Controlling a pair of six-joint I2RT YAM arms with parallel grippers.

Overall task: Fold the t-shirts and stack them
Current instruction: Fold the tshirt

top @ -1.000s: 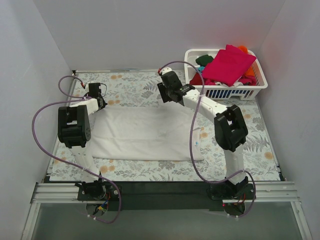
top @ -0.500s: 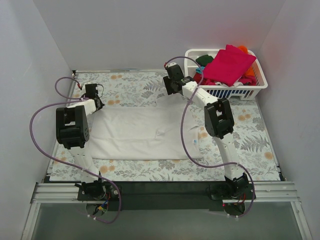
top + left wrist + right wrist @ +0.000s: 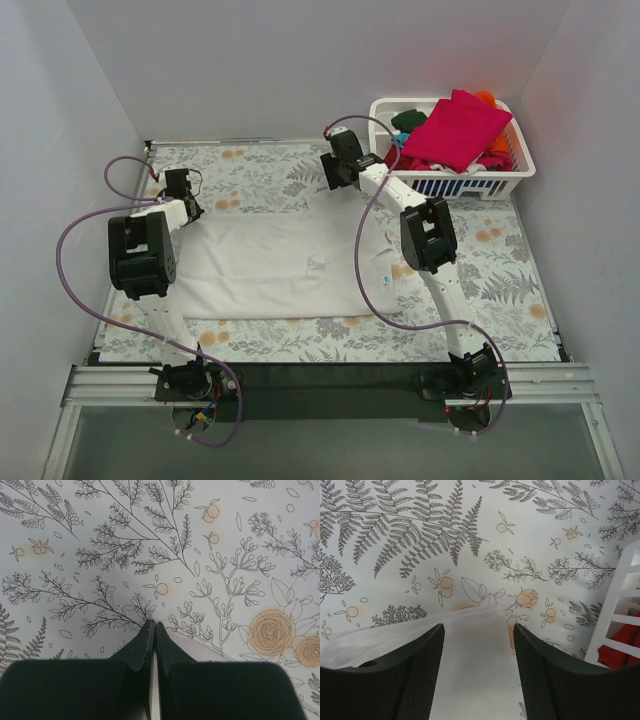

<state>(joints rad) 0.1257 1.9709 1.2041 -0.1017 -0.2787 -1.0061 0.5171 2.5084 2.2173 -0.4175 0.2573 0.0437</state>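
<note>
A large white t-shirt (image 3: pixel 270 270) lies spread flat across the middle of the floral table. My left gripper (image 3: pixel 188 207) is at its far left corner; in the left wrist view it (image 3: pixel 152 626) is shut, with a thin strip of white shirt (image 3: pixel 200 651) pinched between the fingers. My right gripper (image 3: pixel 338 183) is at the far right corner; in the right wrist view it (image 3: pixel 476 630) is open, jaws wide apart over the white shirt's corner (image 3: pixel 475 650). A magenta t-shirt (image 3: pixel 455 130) tops the pile in the basket, over red (image 3: pixel 398 158), dark green (image 3: pixel 408 120) and orange (image 3: pixel 487 98) ones.
The white slatted basket (image 3: pixel 455 186) stands at the far right of the table, close to my right gripper; its wall shows in the right wrist view (image 3: pixel 620 605). White walls enclose the table on three sides. Purple cables loop off both arms.
My right arm has stretched out toward the far side, its elbow dropping low. My left gripper has moved slightly left. The white shirt now lies flatter and reaches farther back.
</note>
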